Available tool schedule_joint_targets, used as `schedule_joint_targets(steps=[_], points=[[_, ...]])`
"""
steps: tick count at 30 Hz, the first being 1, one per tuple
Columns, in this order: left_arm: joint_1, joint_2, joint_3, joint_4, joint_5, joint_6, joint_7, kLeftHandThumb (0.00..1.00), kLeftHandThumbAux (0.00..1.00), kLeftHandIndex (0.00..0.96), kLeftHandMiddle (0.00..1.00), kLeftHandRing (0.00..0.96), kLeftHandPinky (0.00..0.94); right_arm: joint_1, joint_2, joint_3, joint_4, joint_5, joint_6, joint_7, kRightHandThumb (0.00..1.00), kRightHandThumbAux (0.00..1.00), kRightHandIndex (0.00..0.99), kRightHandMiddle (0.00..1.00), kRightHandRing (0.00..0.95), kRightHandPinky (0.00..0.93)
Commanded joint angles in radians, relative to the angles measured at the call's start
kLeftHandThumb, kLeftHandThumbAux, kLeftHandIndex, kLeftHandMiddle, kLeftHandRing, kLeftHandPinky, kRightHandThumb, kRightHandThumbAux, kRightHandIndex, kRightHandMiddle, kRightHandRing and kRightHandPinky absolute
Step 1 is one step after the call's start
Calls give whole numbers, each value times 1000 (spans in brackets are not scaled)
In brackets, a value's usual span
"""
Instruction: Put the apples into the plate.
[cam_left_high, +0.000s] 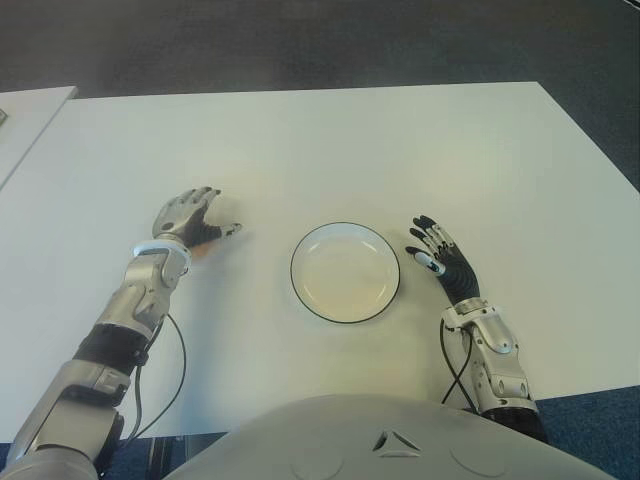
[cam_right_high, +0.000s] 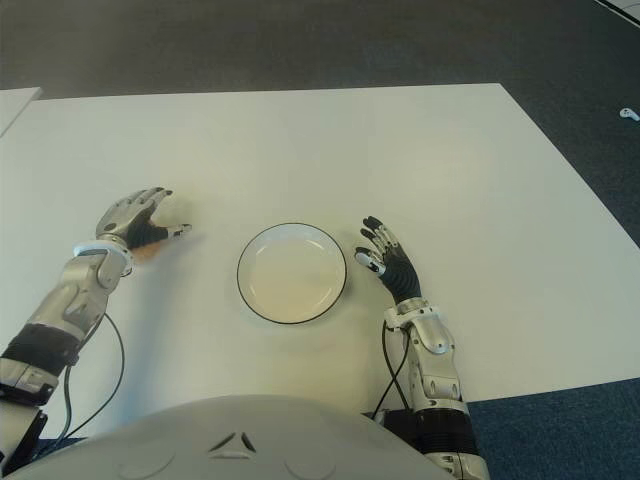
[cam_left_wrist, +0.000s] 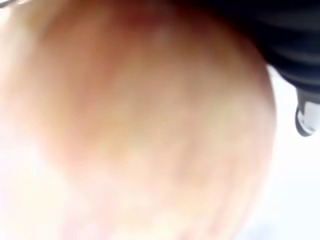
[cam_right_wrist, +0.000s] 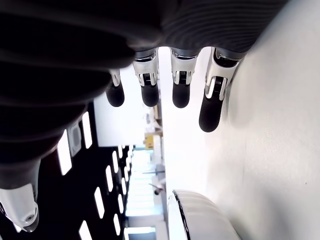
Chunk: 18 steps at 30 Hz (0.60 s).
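While the plate sits bare at the centre of the white table, directly in front of the robot, the left hand is cupped round the side of an apple on the tabletop to the plate's left. In the eye views only a small orange-pink patch of the fruit shows beneath the palm, near the wrist; the left wrist view is filled almost wholly by its blurred, rounded skin, which indicates that the palm is pressed close against it. The fingers arch forward round the side and the thumb extends toward the plate, a posture consistent with a closing or completed grasp; whether the apple has left the table cannot be told. The hand holds to the fruit from its left side, presumably so that the fingers can wrap round its widest part and carry it sideways.

The right hand shows just beside the plate's right edge, palm toward the plate, its fingers straight and slightly spread, grasping nothing. Whether it touches the surface cannot be told. Its position clear of the rim leaves the plate open to approach from the left.

No other apple is visible, and nothing lies in the plate. The task is judged to be at its early stage: pick-up under way, transfer and release remaining.
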Motion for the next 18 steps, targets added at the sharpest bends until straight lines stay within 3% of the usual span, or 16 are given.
schedule_joint_targets(steps=[1,18], points=[[20,12,-30,-4,29,26,-58,225,340,67,24,11,67,19,3,0,60,0,44,5,129,603,0,70,72,76],[7,70,-23,-88,65,25,-133,202,327,91,45,27,73,5,3,0,74,6,54,13,140,599,0,59,63,72]])
